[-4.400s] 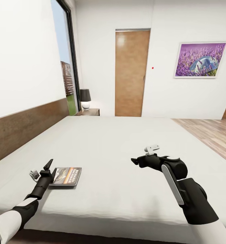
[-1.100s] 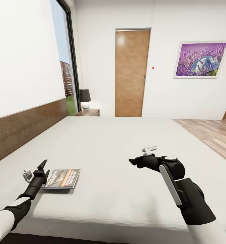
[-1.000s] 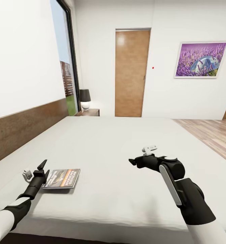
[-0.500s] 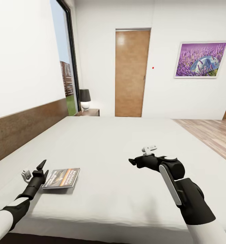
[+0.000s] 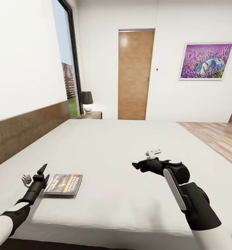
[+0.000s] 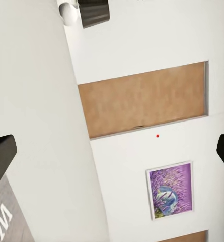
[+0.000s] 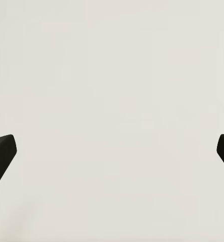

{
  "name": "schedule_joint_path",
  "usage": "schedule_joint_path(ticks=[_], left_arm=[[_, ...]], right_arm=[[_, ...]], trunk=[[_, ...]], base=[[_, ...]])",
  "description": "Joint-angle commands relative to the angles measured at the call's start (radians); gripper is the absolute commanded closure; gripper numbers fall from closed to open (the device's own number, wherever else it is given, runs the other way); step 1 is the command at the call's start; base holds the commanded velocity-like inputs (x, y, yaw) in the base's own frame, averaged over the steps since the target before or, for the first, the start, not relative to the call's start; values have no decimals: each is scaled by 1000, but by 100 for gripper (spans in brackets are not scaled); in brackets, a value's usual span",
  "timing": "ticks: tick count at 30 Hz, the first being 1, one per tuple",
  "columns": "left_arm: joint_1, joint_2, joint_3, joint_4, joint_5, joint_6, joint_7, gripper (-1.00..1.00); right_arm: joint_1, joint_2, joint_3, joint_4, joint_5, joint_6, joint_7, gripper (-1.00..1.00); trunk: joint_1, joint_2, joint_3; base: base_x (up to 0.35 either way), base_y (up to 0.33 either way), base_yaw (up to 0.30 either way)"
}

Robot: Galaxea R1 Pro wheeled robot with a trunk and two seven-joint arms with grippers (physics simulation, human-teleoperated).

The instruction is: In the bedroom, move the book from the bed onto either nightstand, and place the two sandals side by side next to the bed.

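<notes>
The book point(image 5: 63, 184) lies flat on the off-white bed point(image 5: 112, 146) near its front left edge, dark cover with an orange band facing up. My left gripper point(image 5: 43, 174) is open right at the book's left edge, one finger raised. In the left wrist view a corner of the book point(image 6: 5, 222) sits beside one of the fingertips point(image 6: 1, 156), which stand wide apart. My right gripper point(image 5: 135, 166) hovers open over bare mattress at the centre right, holding nothing. A dark nightstand point(image 5: 92, 115) stands at the far end of the bed by the headboard. The sandals are out of view.
A black-shaded lamp point(image 5: 87, 100) stands on the nightstand. The brown headboard point(image 5: 25, 130) runs along the left wall with a tall window point(image 5: 65, 62) beyond its far end. A wooden door point(image 5: 135, 74) and a purple picture point(image 5: 205, 61) are on the far wall. Wood floor point(image 5: 216, 137) lies right of the bed.
My left gripper has drawn back a little to the left, from over the book's edge to beside it. The book still lies on the bed. The right arm has barely moved.
</notes>
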State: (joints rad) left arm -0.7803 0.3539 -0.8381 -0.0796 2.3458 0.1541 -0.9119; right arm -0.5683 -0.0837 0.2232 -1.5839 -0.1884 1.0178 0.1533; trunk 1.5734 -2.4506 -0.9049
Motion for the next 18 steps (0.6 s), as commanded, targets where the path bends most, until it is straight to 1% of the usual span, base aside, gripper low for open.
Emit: schedule_joint_path(ticks=[1, 18], left_arm=[[-1, 0, -6, 0, 10, 10, -3, -100], [-1, 0, -6, 0, 10, 9, -2, -100]], right_arm=[[-1, -1, 1, -1, -2, 4, 0, -100], [0, -1, 1, -1, -2, 4, 0, -100]], trunk=[[0, 0, -1], [0, 0, -1]], base=[[0, 0, 0], [0, 0, 0]])
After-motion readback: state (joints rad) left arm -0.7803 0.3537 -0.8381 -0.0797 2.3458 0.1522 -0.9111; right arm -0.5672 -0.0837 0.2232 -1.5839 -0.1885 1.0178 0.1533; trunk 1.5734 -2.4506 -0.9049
